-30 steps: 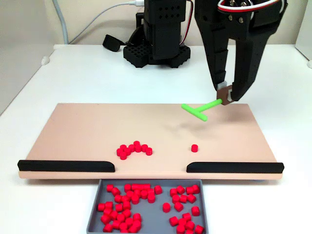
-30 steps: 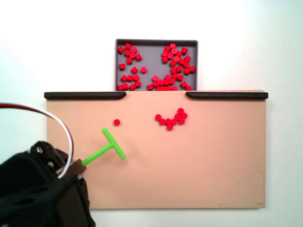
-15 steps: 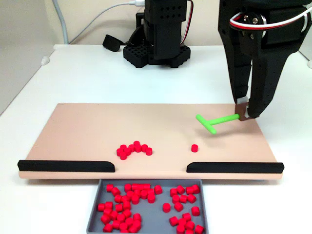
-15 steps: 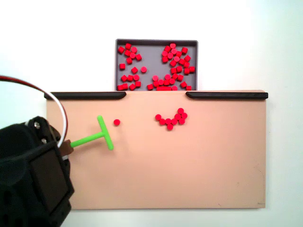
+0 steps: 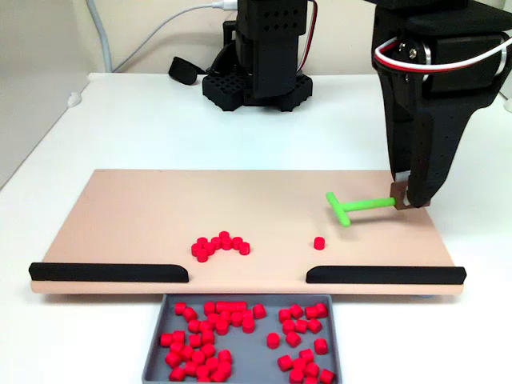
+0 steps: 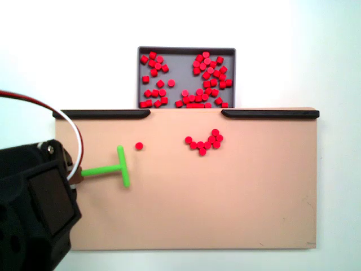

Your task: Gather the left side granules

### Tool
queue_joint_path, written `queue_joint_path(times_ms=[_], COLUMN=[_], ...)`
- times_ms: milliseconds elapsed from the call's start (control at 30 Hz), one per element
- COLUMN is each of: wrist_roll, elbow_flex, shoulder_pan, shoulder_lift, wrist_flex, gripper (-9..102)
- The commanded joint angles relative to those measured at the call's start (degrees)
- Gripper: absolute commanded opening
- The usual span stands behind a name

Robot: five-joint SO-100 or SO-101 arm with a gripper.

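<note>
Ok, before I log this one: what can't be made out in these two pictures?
- Gripper fingertips: in a fixed view, the dark arm body covers where they pinch the green T-shaped tool; in a fixed view from above, the arm housing hides the handle's end.
- Tool height: neither view settles whether its crossbar touches the board.
- Gray tray: its near edge is cut off by the frame bottom.
- Lone red pellet: too small for detail.

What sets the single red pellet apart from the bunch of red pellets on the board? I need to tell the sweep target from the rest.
The lone pellet sits by itself; the cluster is about ten pellets touching in an arc. In the overhead fixed view the lone pellet lies just right of the green T-tool held by the claw; the cluster lies farther right, below the tray gap. Both are the same red and rest on the tan board.
</note>
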Motion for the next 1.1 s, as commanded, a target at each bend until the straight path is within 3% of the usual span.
queue_joint_path(times_ms=[0,1067], wrist_roll=[0.44,1.32], elbow_flex=[-4.04,-9.32], shoulder_pan=[0.35,4.22], shoulder_lift=[-0.44,-9.05], wrist_flex=[-0.26,-0.35], gripper=[0,0])
